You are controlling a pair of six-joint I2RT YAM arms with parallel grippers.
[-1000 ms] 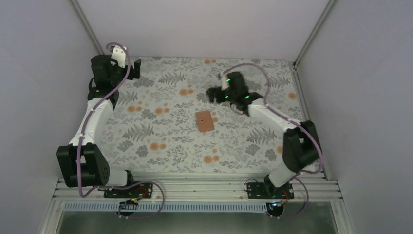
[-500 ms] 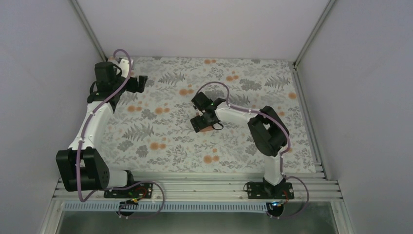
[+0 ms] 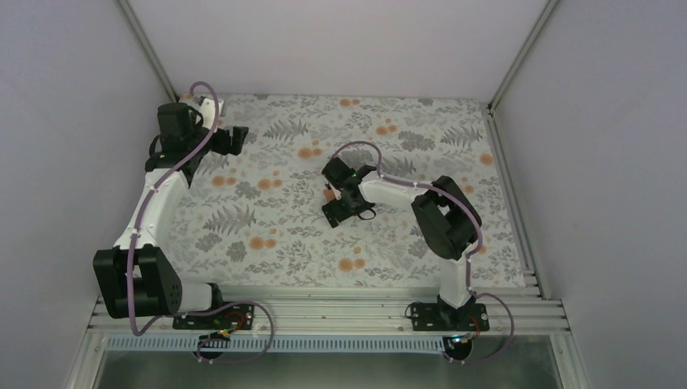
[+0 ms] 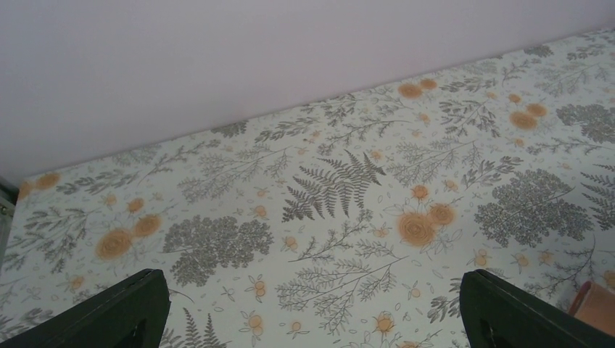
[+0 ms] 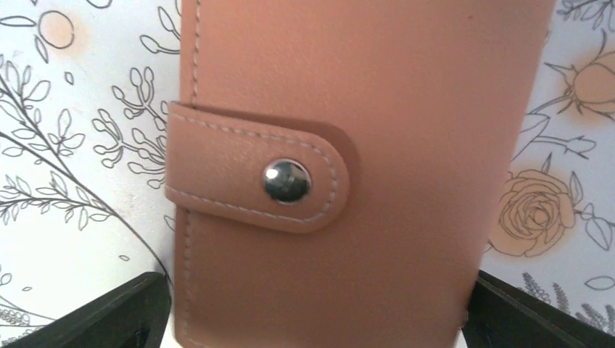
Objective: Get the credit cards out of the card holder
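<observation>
Top external view: the floral-covered table (image 3: 267, 243) carries both arms. The left arm (image 3: 154, 203) reaches toward the far left corner. Its left gripper (image 3: 233, 138) is spread wide over bare cloth, well apart from the work, with nothing between its jaws. The right arm (image 3: 437, 212) folds inward to the middle of the table. The right gripper (image 3: 337, 212) hangs directly over the card holder (image 5: 362, 94), jaws spread wide and gripping nothing. Right wrist view: the brown leather holder lies flat on the cloth between the two fingers (image 5: 109, 315); whether they touch its edges cannot be told. Its closing strap (image 5: 232, 174) lies across the front, and the metal snap (image 5: 286, 180) appears fastened. No credit cards show in any view; they are judged to be inside the closed holder. Assessment: the task stands at its opening stage, with no card out and the holder unopened. Outstanding items: secure the holder, release the snap, open the flap, and draw out each card.
</observation>
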